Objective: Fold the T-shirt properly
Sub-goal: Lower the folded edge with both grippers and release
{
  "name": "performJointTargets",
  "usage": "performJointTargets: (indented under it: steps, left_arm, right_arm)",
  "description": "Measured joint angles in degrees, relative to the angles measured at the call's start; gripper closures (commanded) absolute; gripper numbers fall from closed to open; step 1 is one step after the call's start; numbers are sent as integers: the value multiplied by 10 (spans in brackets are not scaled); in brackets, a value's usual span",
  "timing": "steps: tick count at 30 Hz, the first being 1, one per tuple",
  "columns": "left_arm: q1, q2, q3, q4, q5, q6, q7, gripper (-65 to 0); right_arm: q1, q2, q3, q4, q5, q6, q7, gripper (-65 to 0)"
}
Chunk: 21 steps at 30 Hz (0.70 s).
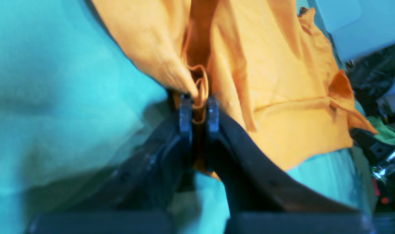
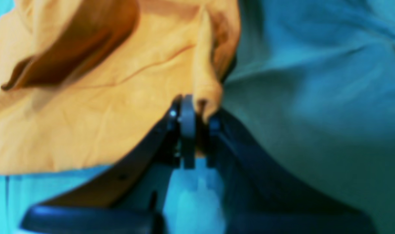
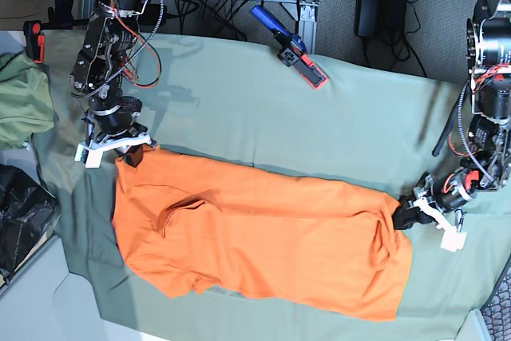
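Shirts: you are working with one T-shirt (image 3: 255, 237), bright orange, lying stretched lengthwise across the grey-green table cloth (image 3: 319, 109), with folds bunching near its left end in the base view.
Arms: two are engaging it, one at each end of the shirt.
Left gripper (image 1: 199, 109): you are seeing it clenched on a pinched fold of orange cloth; the fabric is looping up between the two jaws.
Right gripper (image 2: 197, 118): it is clamping a bunched corner of the shirt, jaws nearly together around the cloth.
Other garments: one olive-green bundle (image 3: 22, 105) is sitting at the base view's left edge, apart from the shirt.
Loose tools: one blue-and-red tool (image 3: 289, 47) is lying on the cloth's far side, well apart from the shirt.
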Motion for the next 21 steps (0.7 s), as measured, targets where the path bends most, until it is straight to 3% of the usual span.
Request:
performJointTargets:
  steps: [3, 7, 14, 21]
  left_arm:
    - [7, -21, 1, 21, -28, 0, 49, 0]
    - [36, -50, 2, 85, -42, 0, 73, 0]
    - [99, -94, 3, 183, -51, 0, 78, 0]
    - [170, -135, 4, 248, -59, 0, 83, 0]
  right_arm:
    - [-2, 7, 0, 0, 43, 0, -35, 0]
    - [-21, 23, 13, 19, 105, 2, -72, 0]
    - [-32, 67, 16, 53, 155, 3, -163, 0]
    - [-58, 94, 18, 57, 178, 6, -183, 0]
